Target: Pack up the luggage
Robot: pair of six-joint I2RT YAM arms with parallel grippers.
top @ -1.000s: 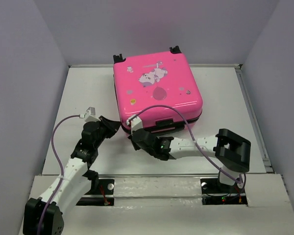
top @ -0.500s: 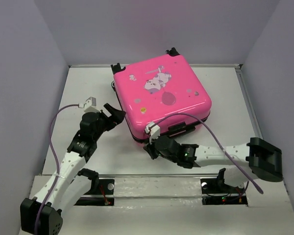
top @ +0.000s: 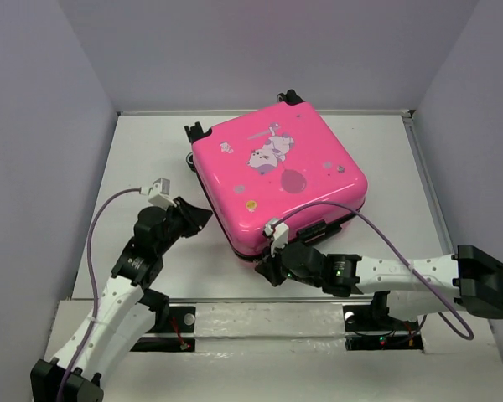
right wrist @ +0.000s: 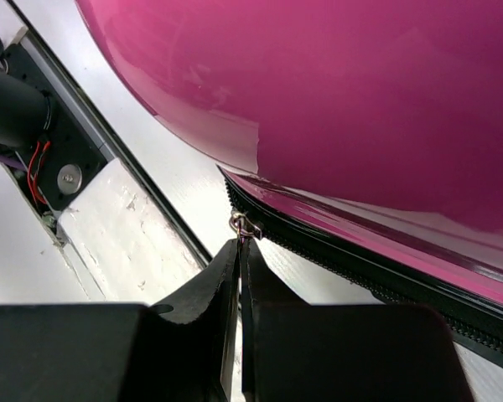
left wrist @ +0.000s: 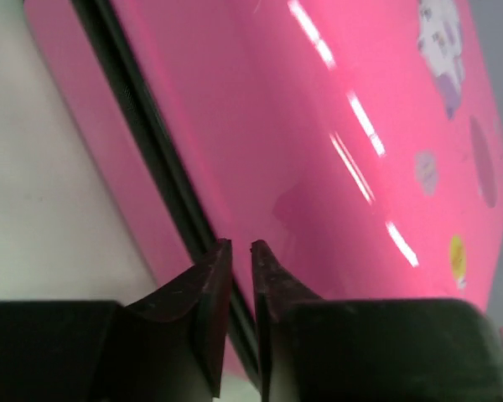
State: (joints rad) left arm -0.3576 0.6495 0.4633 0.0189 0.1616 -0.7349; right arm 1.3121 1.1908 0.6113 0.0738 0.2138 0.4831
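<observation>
The luggage [top: 277,180] lay flat on the tabletop [top: 142,159]; your right pincer [right wrist: 240,251] was pinching, it seemed, the zipper pull [right wrist: 241,224] at its near corner; you needed to drag along the seam [right wrist: 335,249], not outward; your left pincer [left wrist: 235,268], pressed nearly together and empty, sat beside its left edge.

The table [top: 151,151] is viewed from above, from 6 o'clock facing 12. Both wrist views are held close against the luggage [top: 277,180], also seen overhead.
</observation>
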